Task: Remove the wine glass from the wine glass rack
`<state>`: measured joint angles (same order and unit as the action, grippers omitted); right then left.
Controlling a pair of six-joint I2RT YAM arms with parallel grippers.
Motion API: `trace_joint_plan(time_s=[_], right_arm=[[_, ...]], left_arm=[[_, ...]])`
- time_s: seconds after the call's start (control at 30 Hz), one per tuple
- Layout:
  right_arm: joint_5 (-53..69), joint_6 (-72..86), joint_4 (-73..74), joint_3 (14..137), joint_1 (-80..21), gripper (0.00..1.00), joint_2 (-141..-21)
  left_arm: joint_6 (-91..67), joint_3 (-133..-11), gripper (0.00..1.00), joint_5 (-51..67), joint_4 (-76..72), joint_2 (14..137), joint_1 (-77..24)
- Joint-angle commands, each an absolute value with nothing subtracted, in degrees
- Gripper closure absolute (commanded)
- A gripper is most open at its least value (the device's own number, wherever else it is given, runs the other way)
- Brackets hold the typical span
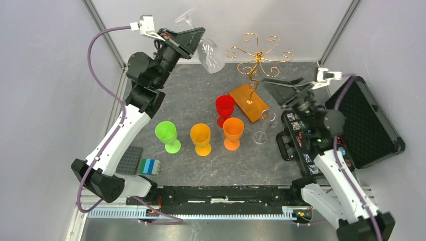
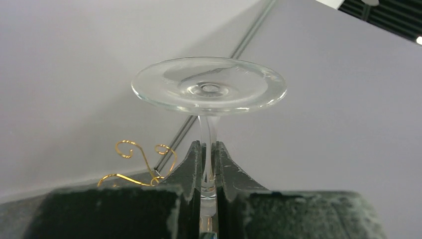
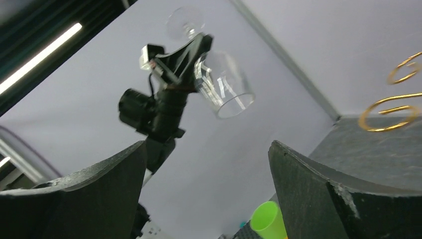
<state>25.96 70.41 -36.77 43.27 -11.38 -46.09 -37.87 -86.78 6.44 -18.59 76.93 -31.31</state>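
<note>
Left tool [image 1: 193, 36] is clamped on the stem of the wine glass [image 1: 211, 56], jaws nearly together and pinching a little below the foot. The glass is held aloft and tilted, foot toward 11 o'clock and bowl mouth toward 5 o'clock in the top view. It sits at 9 o'clock of the curled crown of the wine glass rack [image 1: 257, 57], apart from it. I see no gold wire touching the glass, and in the left wrist view the curls lie low and behind the tool, off the stem. The rack stands upright on its amber base [image 1: 248, 102] on the desk [image 1: 191, 100]. Right tool [image 1: 281, 89] is spread wide and empty, near the base at 3 o'clock. My reading: the lift-off is done. What is left, if anything, is carrying the glass further away and setting it down; I cannot tell where.
</note>
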Motion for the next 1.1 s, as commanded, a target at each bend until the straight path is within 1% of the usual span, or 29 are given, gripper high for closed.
trace_joint_plan(time_s=[0.0, 0.03, 0.1, 0.17, 0.23, 0.33, 0.43, 0.5, 0.6, 0.83, 0.93, 1.07], right_arm=[[20.42, 65.41, -45.52, 46.32, -24.68, 0.08, -51.86], [18.58, 64.95, -47.89, 46.11, -27.58, 0.10, -52.77], [14.88, 64.07, -52.26, 46.00, -31.73, 0.18, -54.33], [13.57, 62.94, -53.60, 47.71, -34.93, 0.21, -56.73], [12.57, 62.45, -53.27, 50.18, -37.70, 0.22, -59.71], [10.81, 64.35, -53.28, 52.71, -40.16, 0.16, -63.92], [9.34, 65.20, -54.78, 54.38, -41.57, 0.15, -67.05], [9.31, 65.37, -54.90, 55.88, -42.54, 0.21, -68.47], [8.84, 66.03, -54.96, 57.27, -43.93, 0.27, -69.87], [7.43, 71.23, -58.72, 56.96, -45.88, 0.32, -71.90], [7.00, 71.82, -60.72, 57.30, -46.65, 0.32, -73.05], [7.14, 72.18, -63.83, 59.61, -47.02, 0.38, -75.63]], left_arm=[[-52.75, -83.73, 0.98, 10.04, -21.61, 72.50, -26.95], [-53.18, -82.95, 0.98, 9.08, -21.17, 71.65, -26.56], [-53.96, -81.20, 0.98, 7.49, -21.20, 69.99, -26.07], [-55.28, -79.35, 0.98, 6.20, -21.63, 68.31, -25.67], [-56.31, -77.45, 0.98, 5.10, -22.13, 66.61, -25.54], [-57.74, -74.28, 0.98, 3.56, -24.20, 64.03, -25.53], [-58.86, -71.12, 0.98, 3.11, -27.87, 62.39, -25.49], [-58.91, -68.76, 0.98, 3.06, -31.80, 61.77, -25.49], [-57.64, -67.28, 0.98, 3.22, -36.18, 61.52, -25.50], [-54.63, -65.25, 0.98, 3.87, -44.46, 62.19, -25.50], [-54.23, -65.20, 0.98, 4.83, -46.48, 62.37, -25.49], [-56.25, -64.47, 0.98, 6.13, -48.21, 62.48, -25.54]])
